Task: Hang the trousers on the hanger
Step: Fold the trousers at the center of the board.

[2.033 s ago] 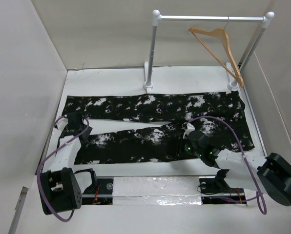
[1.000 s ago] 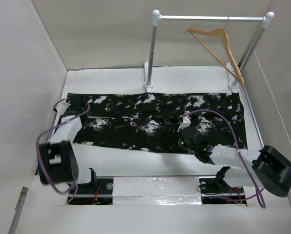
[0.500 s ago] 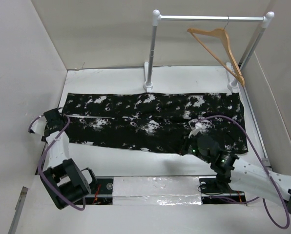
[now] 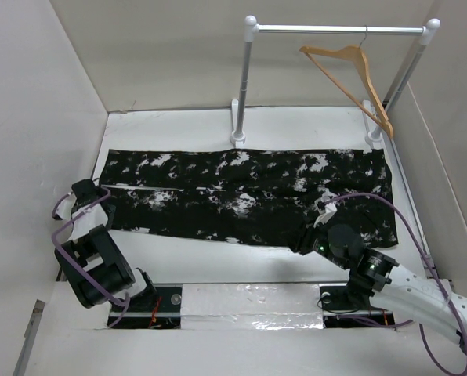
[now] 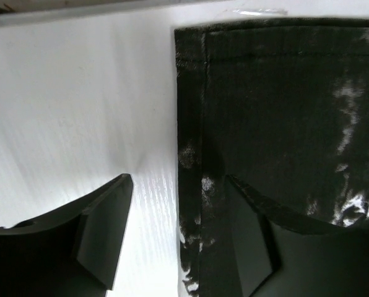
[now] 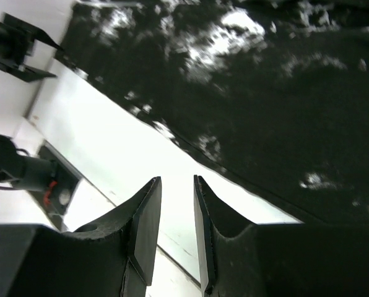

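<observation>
The trousers [image 4: 241, 196], black with white splatter, lie flat across the table, unfolded, with the two legs side by side. The wooden hanger [image 4: 332, 53] hangs empty from the rack's bar at the back right. My left gripper [image 4: 83, 190] sits at the trousers' left end. In the left wrist view it [image 5: 178, 238] is wide open, and the hem edge of the trousers [image 5: 283, 111] lies loose between its fingers. My right gripper [image 4: 302, 241] hovers at the trousers' near edge. In the right wrist view it [image 6: 175, 229] is narrowly open and empty over bare table, with the trousers [image 6: 283, 80] just beyond.
The white and silver rack [image 4: 339, 30] stands at the back, with its posts on feet behind the trousers. White walls close in the table on the left, right and back. A strip of shiny tape [image 4: 249, 301] runs along the near edge between the arm bases.
The near leg was carried back beside the far leg, so the two legs now lie close together. The left gripper has moved further left, and the right one has risen.
</observation>
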### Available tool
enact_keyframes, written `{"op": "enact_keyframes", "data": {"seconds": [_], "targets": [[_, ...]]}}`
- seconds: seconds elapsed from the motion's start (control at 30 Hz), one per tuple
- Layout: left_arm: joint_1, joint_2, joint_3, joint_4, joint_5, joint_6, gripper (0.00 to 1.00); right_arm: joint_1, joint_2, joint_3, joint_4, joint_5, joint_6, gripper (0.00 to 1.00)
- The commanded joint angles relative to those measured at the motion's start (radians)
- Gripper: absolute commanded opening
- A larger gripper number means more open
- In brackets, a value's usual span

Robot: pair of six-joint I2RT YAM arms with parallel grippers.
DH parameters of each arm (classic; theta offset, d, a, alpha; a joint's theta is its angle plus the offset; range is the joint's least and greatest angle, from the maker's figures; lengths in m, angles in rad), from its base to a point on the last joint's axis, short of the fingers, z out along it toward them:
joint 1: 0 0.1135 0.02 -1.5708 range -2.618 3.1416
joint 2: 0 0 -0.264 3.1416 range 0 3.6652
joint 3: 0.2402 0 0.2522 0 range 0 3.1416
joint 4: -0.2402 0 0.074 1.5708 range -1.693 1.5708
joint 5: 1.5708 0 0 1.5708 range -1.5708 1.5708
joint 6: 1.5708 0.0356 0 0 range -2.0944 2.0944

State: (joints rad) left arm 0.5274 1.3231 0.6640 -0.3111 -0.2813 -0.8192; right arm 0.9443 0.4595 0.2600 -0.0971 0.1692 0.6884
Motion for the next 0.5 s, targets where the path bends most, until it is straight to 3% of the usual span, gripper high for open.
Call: {"op": "enact_keyframes", "data": {"seconds": [0.0, 0.2, 0.27, 0.3, 0.33, 0.47], "targets": [[-0.006, 0.019, -0.033, 0.049, 0.014, -0.031, 0.56, 0.01, 0.036, 0.013, 0.001, 0.013, 0.005, 0.33], [-0.03, 0.097, -0.044, 0.118, 0.02, -0.057, 0.44, 0.01, 0.059, 0.036, -0.035, 0.038, 0.017, 0.33], [-0.03, 0.11, -0.035, 0.124, 0.021, -0.058, 0.31, 0.01, 0.042, 0.035, -0.044, 0.056, 0.026, 0.34], [-0.03, 0.108, -0.035, 0.129, 0.022, -0.055, 0.21, 0.01, 0.036, 0.027, -0.05, 0.067, 0.031, 0.34], [-0.03, 0.102, -0.035, 0.138, 0.03, -0.052, 0.04, 0.01, 0.03, 0.019, -0.049, 0.105, 0.036, 0.34], [-0.039, -0.01, -0.05, 0.159, 0.083, -0.035, 0.0, -0.025, 0.028, -0.014, -0.038, 0.144, 0.086, 0.35]]}}
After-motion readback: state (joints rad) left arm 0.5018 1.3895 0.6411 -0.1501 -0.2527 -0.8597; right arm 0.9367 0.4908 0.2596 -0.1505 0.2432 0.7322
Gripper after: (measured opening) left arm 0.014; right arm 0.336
